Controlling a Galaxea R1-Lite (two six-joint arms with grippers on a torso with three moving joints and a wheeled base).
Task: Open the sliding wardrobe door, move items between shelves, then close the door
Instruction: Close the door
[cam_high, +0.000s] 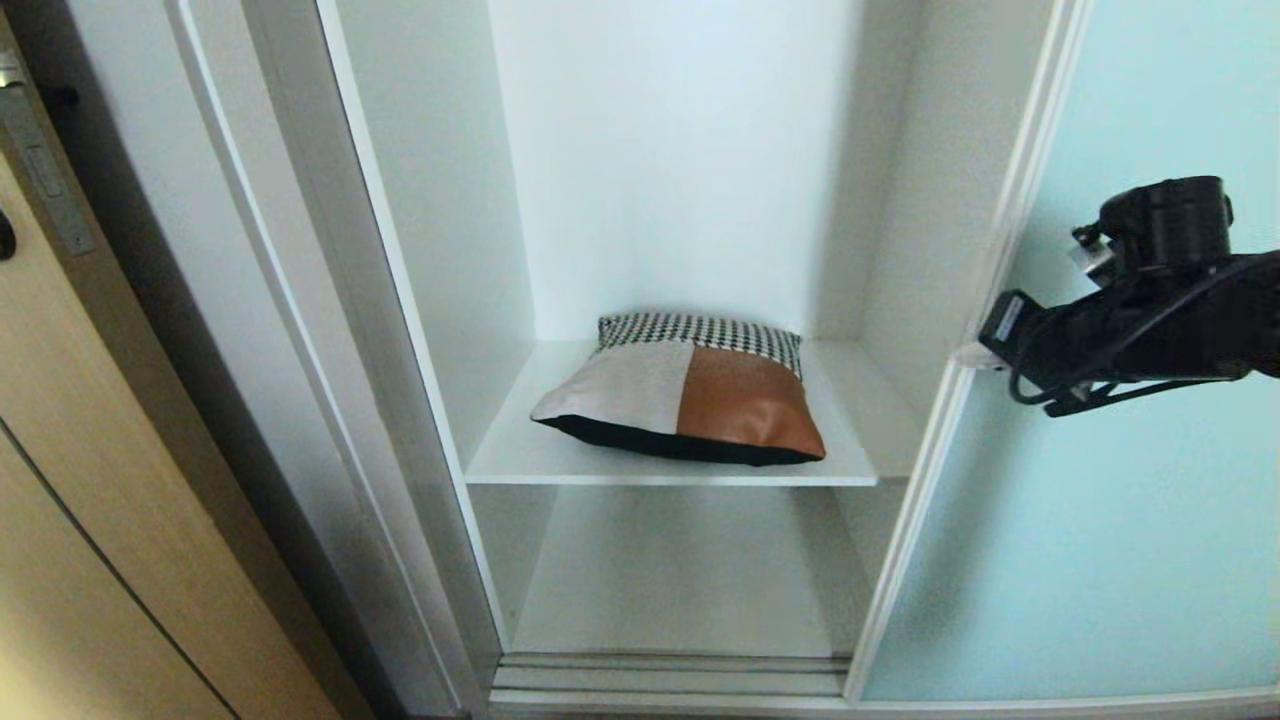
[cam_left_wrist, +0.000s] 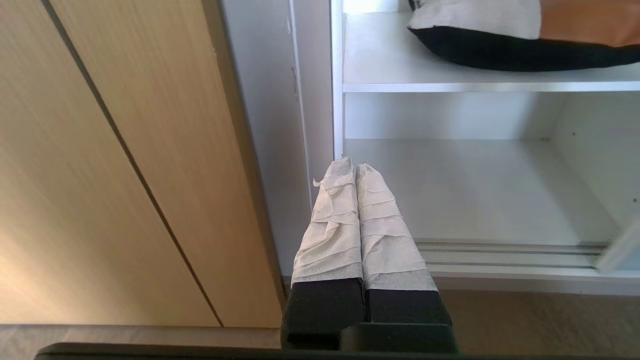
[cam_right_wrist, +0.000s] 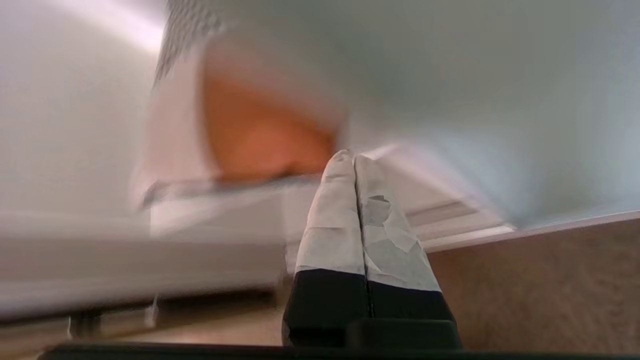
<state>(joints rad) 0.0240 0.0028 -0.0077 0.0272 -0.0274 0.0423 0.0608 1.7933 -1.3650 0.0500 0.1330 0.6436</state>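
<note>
The sliding wardrobe door (cam_high: 1090, 500), frosted aqua glass in a white frame, stands slid to the right, leaving the white interior open. A patchwork cushion (cam_high: 685, 392) lies on the upper shelf (cam_high: 520, 455); it shows too in the left wrist view (cam_left_wrist: 505, 35) and, blurred, in the right wrist view (cam_right_wrist: 250, 120). A lower shelf (cam_high: 670, 580) beneath holds nothing. My right gripper (cam_high: 972, 354) is shut and empty, its tips at the door's left frame edge (cam_high: 965, 400); the fingers (cam_right_wrist: 345, 200) press together. My left gripper (cam_left_wrist: 352, 167) is shut, low by the wardrobe's left side.
A tan wooden door (cam_high: 90, 480) with a metal latch plate (cam_high: 40, 165) stands at the left. Floor tracks (cam_high: 670, 675) run along the wardrobe's bottom. Brown wood-grain floor (cam_right_wrist: 540, 290) lies in front.
</note>
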